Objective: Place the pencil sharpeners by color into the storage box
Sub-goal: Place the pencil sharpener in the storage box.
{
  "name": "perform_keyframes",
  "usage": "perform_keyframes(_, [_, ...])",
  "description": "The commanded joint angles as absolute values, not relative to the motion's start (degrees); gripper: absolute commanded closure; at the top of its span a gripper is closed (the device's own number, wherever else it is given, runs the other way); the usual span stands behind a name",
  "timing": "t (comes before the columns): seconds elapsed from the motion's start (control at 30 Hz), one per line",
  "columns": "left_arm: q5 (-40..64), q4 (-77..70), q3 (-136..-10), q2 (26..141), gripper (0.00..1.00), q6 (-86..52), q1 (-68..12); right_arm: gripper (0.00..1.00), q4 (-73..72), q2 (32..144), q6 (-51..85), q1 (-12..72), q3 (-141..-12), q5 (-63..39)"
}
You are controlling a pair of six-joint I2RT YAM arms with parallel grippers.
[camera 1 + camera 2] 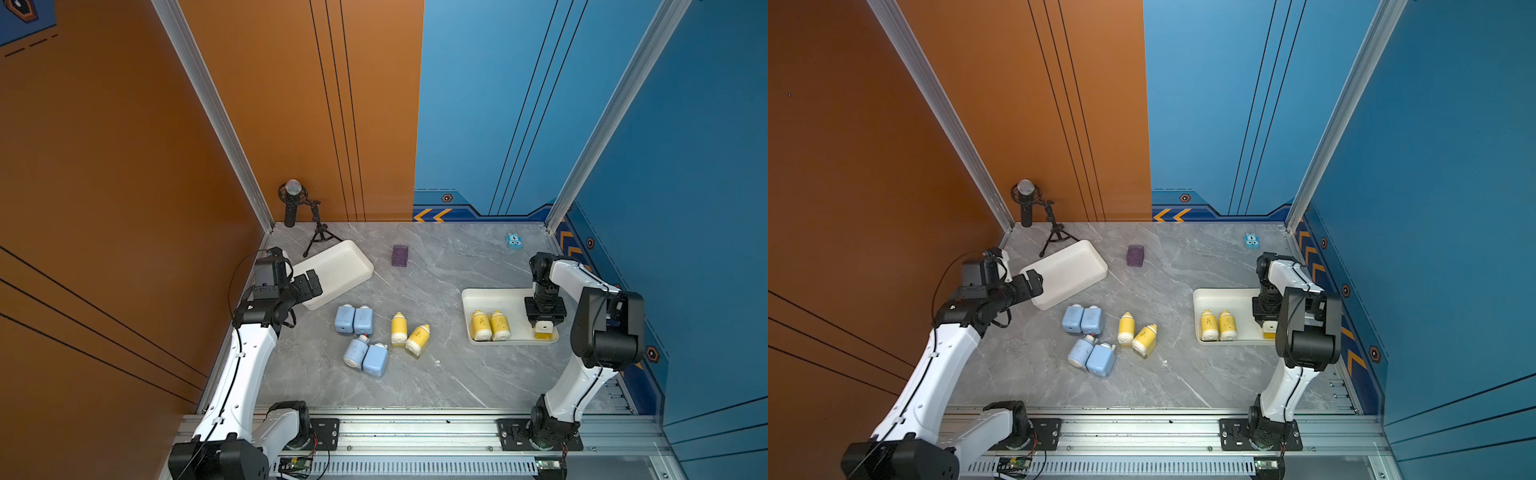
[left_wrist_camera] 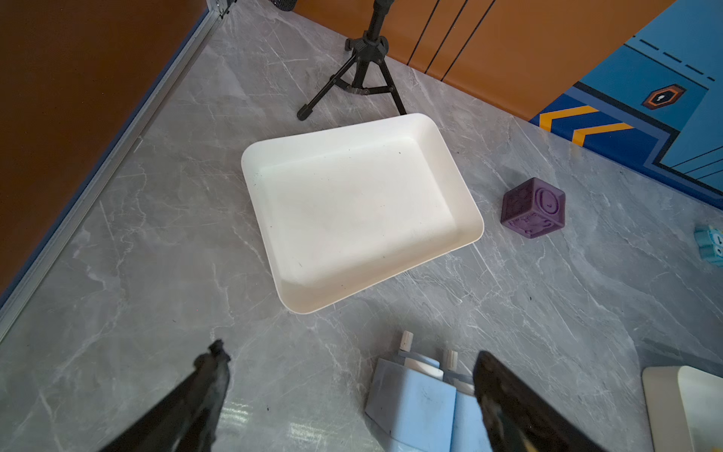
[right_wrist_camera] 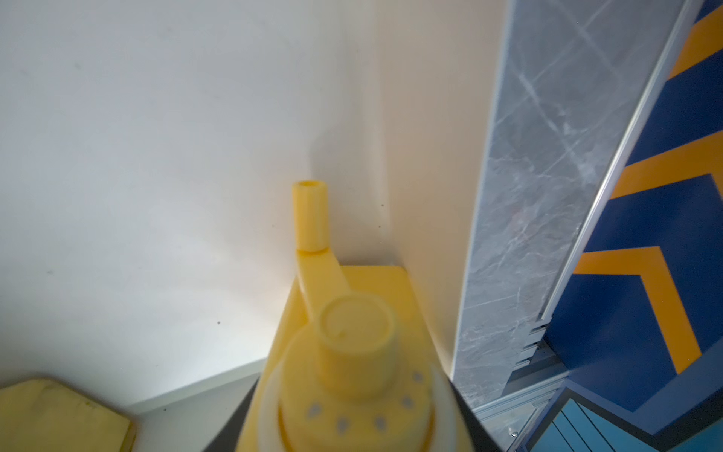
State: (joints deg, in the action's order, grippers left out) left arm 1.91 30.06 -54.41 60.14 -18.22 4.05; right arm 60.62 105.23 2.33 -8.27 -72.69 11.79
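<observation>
The left gripper hangs with its fingers spread wide and nothing between them, over the near end of an empty cream-white plastic tray. Right of it, on the grey marble-look tabletop, lie four light blue squarish plastic pencil sharpeners in two touching pairs (none sorted yet). Next come two yellow rounded plastic pencil sharpeners, close together, the right one slanted. Further right, a second cream-white tray holds two more yellow sharpeners lying side by side. At that tray's right end the right gripper points down, its fingers pinching a third yellow sharpener low inside the tray, close to the side wall.

The step in hand looks like setting this piece down. Next the fingers must part and the gripper must lift clear without nudging the neighbours. The sharpener sits squarely between the fingers. I cannot tell whether it touches the tray floor.
</observation>
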Motion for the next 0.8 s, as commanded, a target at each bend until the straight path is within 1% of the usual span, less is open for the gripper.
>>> perform_keyframes(0.0, [0.5,30.9,-54.8,59.4,0.02,-17.3,4.1,0.81,60.1,107.4,1.7,-8.9,-71.9,11.8])
perform_keyframes(0.1, [0.4,30.9,-54.8,59.2,0.02,-17.3,4.0,0.78,60.1,108.1,1.8,-8.8,-71.8,11.7])
perform_keyframes(0.23, [0.6,30.9,-54.8,59.4,0.02,-17.3,4.0,0.67,60.2,109.0,2.5,-8.8,-71.8,11.5])
perform_keyframes(0.47, [0.5,30.9,-54.8,59.4,0.02,-17.3,4.1,0.52,61.0,109.5,2.7,-8.7,-72.6,11.6])
perform_keyframes(0.77, [1.1,30.9,-54.8,59.4,0.02,-17.5,4.2,0.44,62.1,108.5,2.7,-8.2,-73.0,12.2])
